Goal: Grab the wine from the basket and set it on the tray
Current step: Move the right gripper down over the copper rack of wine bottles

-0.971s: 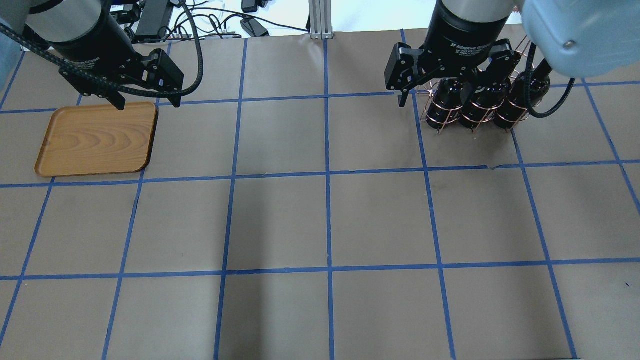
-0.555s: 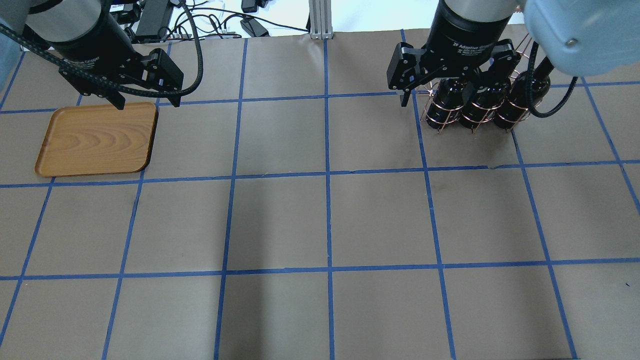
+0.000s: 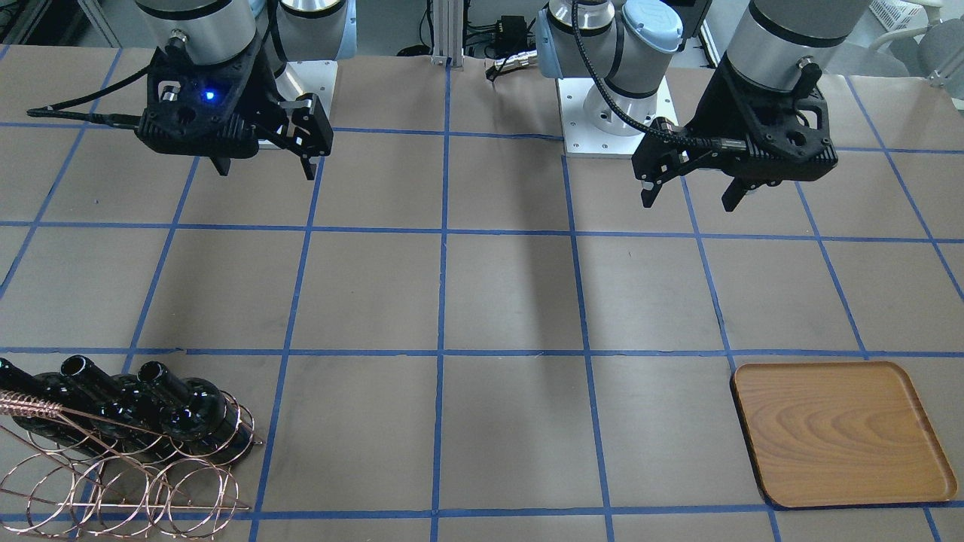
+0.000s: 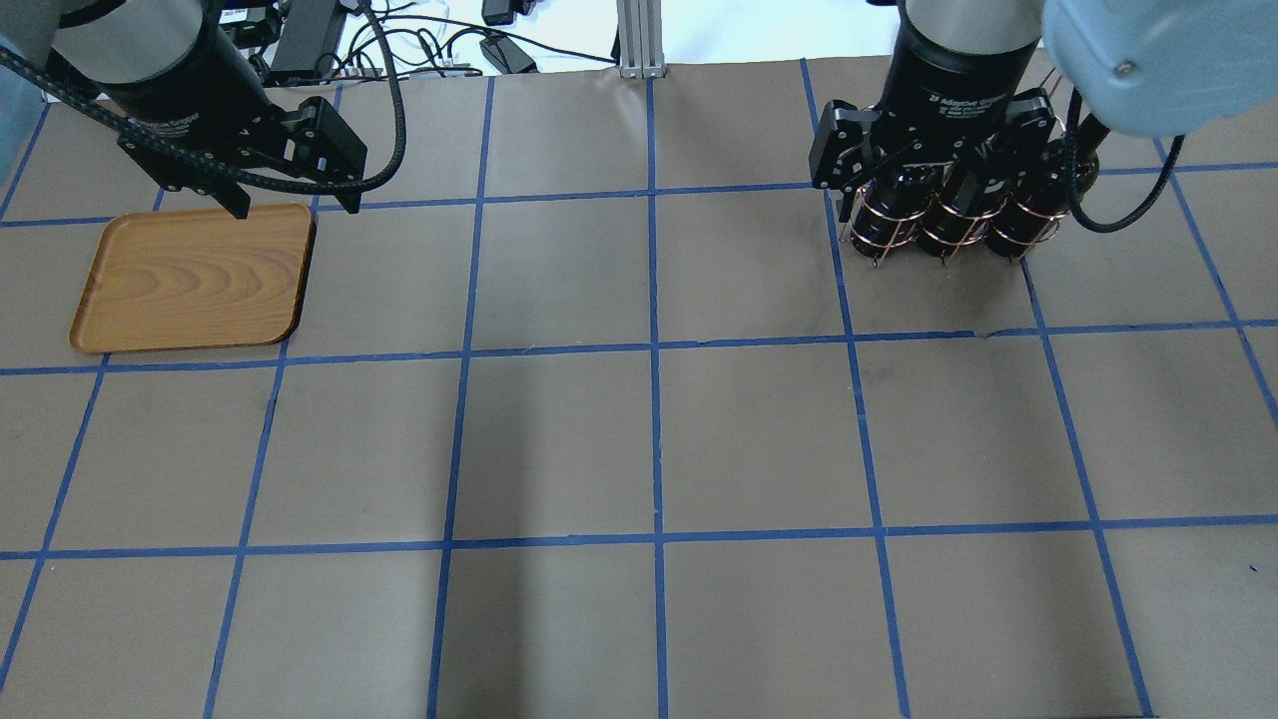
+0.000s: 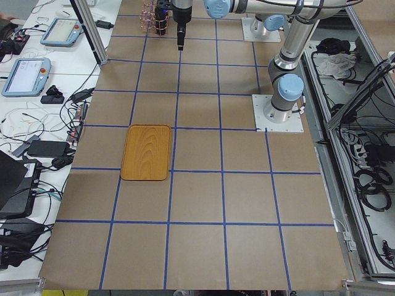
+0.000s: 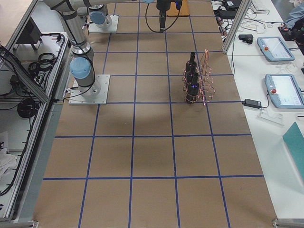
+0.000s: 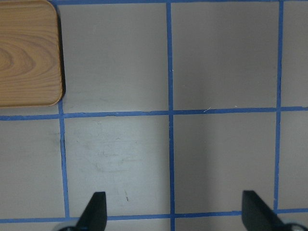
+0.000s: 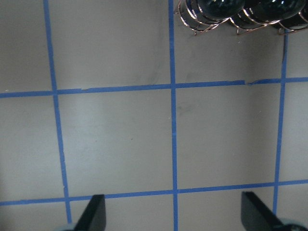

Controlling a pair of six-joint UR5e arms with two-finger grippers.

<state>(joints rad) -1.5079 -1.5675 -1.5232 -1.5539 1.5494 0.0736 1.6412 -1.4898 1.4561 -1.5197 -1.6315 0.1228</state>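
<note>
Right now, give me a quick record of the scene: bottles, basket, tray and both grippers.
wine bottles: three, side by side in the basket
basket: on the robot's right side of the table
tray: empty, on the robot's left side
left gripper: open, empty, raised, apart from the tray
right gripper: open, empty, raised, touching no bottle
task status: no bottle on the tray yet

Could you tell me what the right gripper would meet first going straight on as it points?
The right gripper would likely meet bare table near a tape crossing; the basket sits off that line, at the wrist view's top.
</note>
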